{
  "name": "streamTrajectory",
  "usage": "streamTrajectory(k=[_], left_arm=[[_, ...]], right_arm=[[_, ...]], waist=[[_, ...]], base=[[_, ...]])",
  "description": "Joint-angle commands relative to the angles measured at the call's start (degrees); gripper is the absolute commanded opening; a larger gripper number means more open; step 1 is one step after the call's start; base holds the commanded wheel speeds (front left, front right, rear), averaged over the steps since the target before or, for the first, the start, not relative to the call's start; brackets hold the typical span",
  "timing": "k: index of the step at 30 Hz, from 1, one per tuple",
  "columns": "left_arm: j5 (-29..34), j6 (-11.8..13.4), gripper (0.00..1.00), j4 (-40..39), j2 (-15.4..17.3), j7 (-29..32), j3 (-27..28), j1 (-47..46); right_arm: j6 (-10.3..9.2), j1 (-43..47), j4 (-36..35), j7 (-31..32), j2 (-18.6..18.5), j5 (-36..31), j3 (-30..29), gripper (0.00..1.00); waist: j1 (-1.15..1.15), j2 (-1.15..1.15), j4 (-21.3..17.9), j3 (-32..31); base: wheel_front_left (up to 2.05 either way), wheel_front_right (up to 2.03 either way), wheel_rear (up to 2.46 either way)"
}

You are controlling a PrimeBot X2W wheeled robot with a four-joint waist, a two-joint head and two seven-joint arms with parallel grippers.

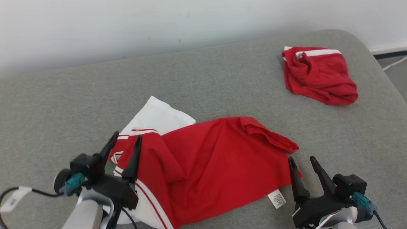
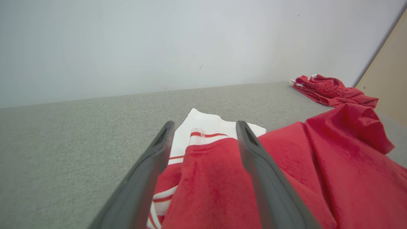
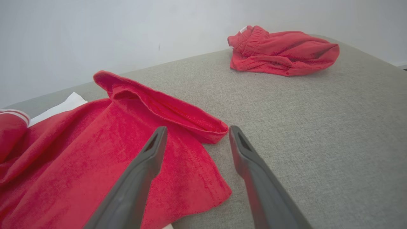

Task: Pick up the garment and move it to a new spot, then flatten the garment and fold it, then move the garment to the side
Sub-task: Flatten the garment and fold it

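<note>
A red garment (image 1: 210, 162) with white panels and red-white stripes lies rumpled on the grey surface at centre front; a white label sticks out at its near right hem. My left gripper (image 1: 126, 138) stands open over the garment's striped left end (image 2: 203, 159), with the cloth lying below the fingers and nothing pinched. My right gripper (image 1: 300, 160) is open at the garment's right corner (image 3: 203, 178), one finger over the red hem and the other over bare surface.
A second red garment (image 1: 318, 74) with a white band lies bunched at the far right of the grey cushion (image 1: 222, 79). A pale wall runs behind. The cushion's rounded right edge drops off to a floor with a white cable (image 1: 394, 63).
</note>
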Motion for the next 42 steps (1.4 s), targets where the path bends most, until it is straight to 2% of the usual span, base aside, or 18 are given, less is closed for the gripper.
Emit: streamTrajectory(k=[1,8,17,25,40,41,42], left_arm=[[0.74,0.26,1.00,-1.52,-0.13,-0.44,0.42,2.31],[1.33,1.27,1.00,-6.45,-0.73,-0.34,1.83,9.30],[0.28,1.81,1.00,-8.24,-0.70,-0.33,3.41,16.57],[-0.48,1.37,1.00,-4.81,-0.93,-0.34,3.69,20.22],[-1.34,-0.18,1.00,2.50,-2.29,-0.34,4.51,17.87],[-1.38,-0.31,0.35,2.64,-2.41,-0.34,4.56,17.72],[-1.29,-0.52,0.02,2.68,-2.43,-0.34,4.57,17.57]], right_arm=[[-0.01,0.64,0.07,-0.27,-0.31,0.17,-0.05,1.00],[-0.01,1.42,0.03,0.19,-0.77,0.50,0.10,1.00],[-0.01,2.42,-0.36,0.74,-1.21,0.57,-0.34,1.00],[-0.01,2.32,-0.91,1.36,-1.29,0.52,0.12,1.00],[-0.01,1.93,-1.84,1.65,-1.84,0.55,0.21,1.00],[-0.01,1.94,-1.86,1.62,-1.87,0.54,0.15,1.00],[-0.01,1.96,-1.89,1.60,-1.86,0.52,0.07,1.00]], waist=[[0.00,0.00,1.86,-1.48],[0.00,0.00,4.68,-2.95],[0.00,0.00,6.85,-4.31],[0.00,0.00,7.18,-4.58],[0.00,0.00,5.03,-3.10],[0.00,0.00,4.97,-3.03],[0.00,0.00,4.94,-2.99]], base=[[0.00,0.00,0.00],[0.00,0.00,0.00],[0.00,0.00,0.00],[0.00,0.00,0.00],[0.00,0.00,0.00],[0.00,0.00,0.00],[0.00,0.00,0.00]])
